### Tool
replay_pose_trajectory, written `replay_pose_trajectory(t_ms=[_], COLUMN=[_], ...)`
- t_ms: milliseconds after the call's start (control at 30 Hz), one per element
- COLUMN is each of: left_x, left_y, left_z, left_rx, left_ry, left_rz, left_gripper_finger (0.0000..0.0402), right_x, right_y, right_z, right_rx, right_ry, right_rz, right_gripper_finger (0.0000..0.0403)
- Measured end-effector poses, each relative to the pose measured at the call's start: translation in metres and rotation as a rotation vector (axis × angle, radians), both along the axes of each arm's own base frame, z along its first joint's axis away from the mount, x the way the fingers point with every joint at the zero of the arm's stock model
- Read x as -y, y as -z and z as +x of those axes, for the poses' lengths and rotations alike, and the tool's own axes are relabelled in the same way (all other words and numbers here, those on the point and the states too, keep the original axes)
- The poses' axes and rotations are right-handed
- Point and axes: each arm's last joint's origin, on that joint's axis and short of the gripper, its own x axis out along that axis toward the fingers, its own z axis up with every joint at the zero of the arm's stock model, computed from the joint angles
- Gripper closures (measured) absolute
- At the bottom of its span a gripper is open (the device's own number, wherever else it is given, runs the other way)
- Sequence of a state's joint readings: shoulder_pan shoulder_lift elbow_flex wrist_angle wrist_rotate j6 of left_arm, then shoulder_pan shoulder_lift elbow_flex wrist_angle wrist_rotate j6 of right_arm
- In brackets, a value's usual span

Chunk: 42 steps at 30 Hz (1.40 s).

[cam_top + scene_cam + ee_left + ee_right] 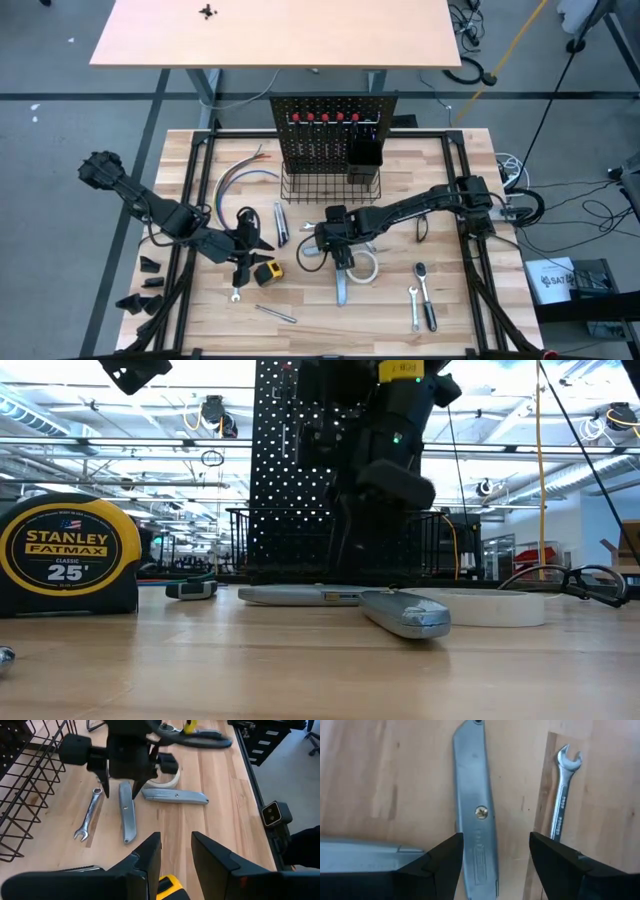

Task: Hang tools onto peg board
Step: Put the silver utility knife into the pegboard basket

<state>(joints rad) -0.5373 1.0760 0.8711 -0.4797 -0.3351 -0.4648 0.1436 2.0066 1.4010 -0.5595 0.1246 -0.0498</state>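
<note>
My right gripper (492, 852) is open and points down over a grey utility knife (472, 805) that lies flat on the table; its fingers stand on either side of the knife's body. A second utility knife (175, 796) and the white tape roll (167, 780) lie beside it, and a silver wrench (562, 795) lies along the other side. My left gripper (175, 852) is open above the yellow-black tape measure (266, 271). The black peg board (335, 135) stands at the far edge with its wire basket (330, 182), cup holder (362, 152) and red-handled screwdrivers (325, 117).
A ratchet (425, 290) and a wrench (413, 305) lie toward the near right. A slim utility knife, a small wrench (237, 291), a thin tool (275, 313) and coloured cables (245, 170) lie on the left half. Black frame rails (465, 200) run along both sides.
</note>
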Motion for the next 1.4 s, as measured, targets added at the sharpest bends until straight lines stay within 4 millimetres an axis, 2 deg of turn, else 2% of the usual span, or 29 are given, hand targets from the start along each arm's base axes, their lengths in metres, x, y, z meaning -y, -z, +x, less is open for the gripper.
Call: replay_pose_trajectory(t_ms=[267,500,767,833,1033,1400], left_x=[0.000,0.000,-0.001,-0.003,-0.007,-0.021], left_y=[0.000,0.000,-0.004,-0.008,-0.024,-0.064], left_z=[0.000,-0.001,-0.003,-0.005,-0.012,-0.030], left_rx=[-0.001,-0.005,0.013,0.034,0.152,0.463], left_ry=[0.000,0.012,0.014,0.017,0.029,-0.015], left_rz=[0.000,-0.008,-0.020,-0.028,-0.045,-0.043], left_gripper_finger=[0.0290,0.0290,0.0290,0.0290,0.0290,0.0290], right_x=[-0.004,-0.009,-0.014,-0.015,-0.012,-0.004], right_y=[0.024,0.024,0.017,0.008,-0.039,-0.140], right_z=[0.003,0.002,-0.003,-0.006,-0.014,-0.048], right_rx=[-0.057,-0.068,-0.069,-0.055,0.088,0.433], right_ry=[-0.007,-0.007,0.023,0.038,0.091,0.162], right_rz=[-0.007,0.005,0.038,0.052,0.052,0.130], right_gripper_finger=[0.0192,0.0285,0.0285,0.0285,0.0285,0.0285])
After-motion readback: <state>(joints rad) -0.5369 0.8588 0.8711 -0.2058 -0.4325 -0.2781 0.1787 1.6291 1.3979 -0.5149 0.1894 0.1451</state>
